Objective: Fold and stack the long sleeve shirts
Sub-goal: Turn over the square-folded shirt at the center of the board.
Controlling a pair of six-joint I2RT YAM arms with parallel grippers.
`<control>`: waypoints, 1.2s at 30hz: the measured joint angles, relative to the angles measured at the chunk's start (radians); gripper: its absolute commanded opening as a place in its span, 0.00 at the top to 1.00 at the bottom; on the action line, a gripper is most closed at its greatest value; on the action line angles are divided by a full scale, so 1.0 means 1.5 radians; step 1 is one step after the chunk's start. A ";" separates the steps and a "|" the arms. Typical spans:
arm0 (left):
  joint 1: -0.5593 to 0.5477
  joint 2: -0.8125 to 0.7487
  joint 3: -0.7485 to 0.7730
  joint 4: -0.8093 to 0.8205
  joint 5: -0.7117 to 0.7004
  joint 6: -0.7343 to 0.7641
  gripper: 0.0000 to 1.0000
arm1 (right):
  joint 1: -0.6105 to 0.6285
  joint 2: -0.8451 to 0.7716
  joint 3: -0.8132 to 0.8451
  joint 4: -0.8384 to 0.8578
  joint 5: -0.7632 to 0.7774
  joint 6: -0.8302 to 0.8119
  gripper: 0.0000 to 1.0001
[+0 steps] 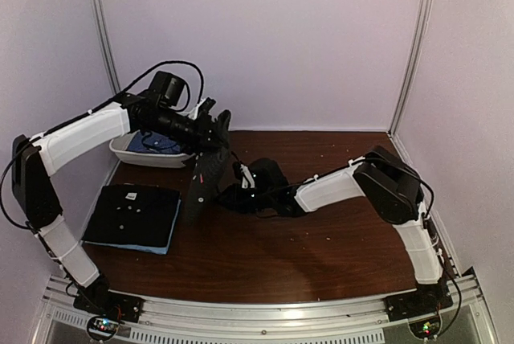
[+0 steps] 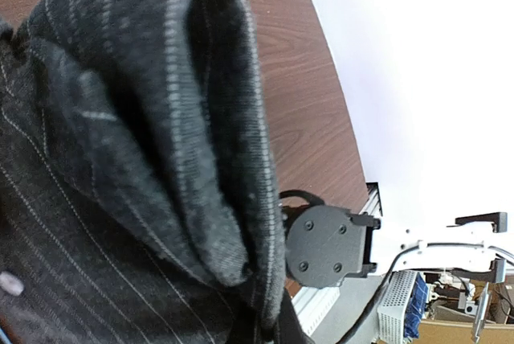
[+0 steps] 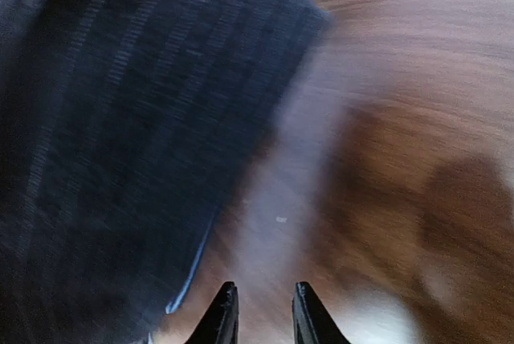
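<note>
**Handling.** The pinstripe shirt is soft, light woven cloth with no stiffness of its own. It drapes, bunches and swings from whatever point holds it. Expect it to collapse into folds when lowered onto the wooden bench. The cloth is not fragile, but a shallow pinch on a single layer is likely to slip out. Take hold at the collar, a shoulder seam or a hem corner, where the layers are thicker. Use two holds set well apart to spread the shirt flat before folding.

**Position.** The shirt hangs over the bench, left of centre, from the left fingers, which are clamped together on its upper part. Whether its lower end touches the bench cannot be told. The right fingers stand slightly apart with nothing between them, low over the bench and just beside the shirt's edge. That view is blurred.

**Appearance.** The cloth is dark charcoal with fine pale pinstripes. In the left wrist view it gathers in thick rolled folds, and one pale button shows at the lower left.

**Other shirts.** A folded black shirt lies on a light blue shirt at the left of the bench. A blue shirt lies in the white tub behind it.
</note>
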 measured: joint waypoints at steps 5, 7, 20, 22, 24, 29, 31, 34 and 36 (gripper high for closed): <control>-0.029 0.037 0.004 0.043 0.003 -0.025 1.00 | 0.000 0.022 0.013 0.065 -0.035 0.059 0.74; -0.031 0.048 -0.012 0.060 0.005 -0.032 1.00 | -0.006 0.022 0.002 0.081 -0.039 0.073 0.74; -0.050 0.106 -0.075 0.161 0.035 -0.065 1.00 | -0.074 -0.144 -0.253 0.087 -0.007 0.069 0.67; -0.054 0.112 -0.074 0.169 0.038 -0.066 1.00 | -0.088 -0.199 -0.289 0.087 0.006 0.064 0.66; -0.061 0.125 -0.067 0.171 0.040 -0.067 1.00 | -0.105 -0.247 -0.319 0.085 0.018 0.053 0.63; -0.110 0.201 -0.001 0.173 0.031 -0.076 0.72 | -0.160 -0.361 -0.399 0.061 0.047 0.028 0.56; -0.151 0.254 0.047 0.177 0.023 -0.082 0.58 | -0.190 -0.408 -0.434 0.035 0.059 0.012 0.53; -0.203 0.308 0.087 0.183 0.018 -0.091 0.43 | -0.227 -0.473 -0.472 -0.020 0.088 -0.019 0.48; -0.227 0.321 0.095 0.179 0.014 -0.096 0.40 | -0.241 -0.508 -0.483 -0.059 0.112 -0.040 0.45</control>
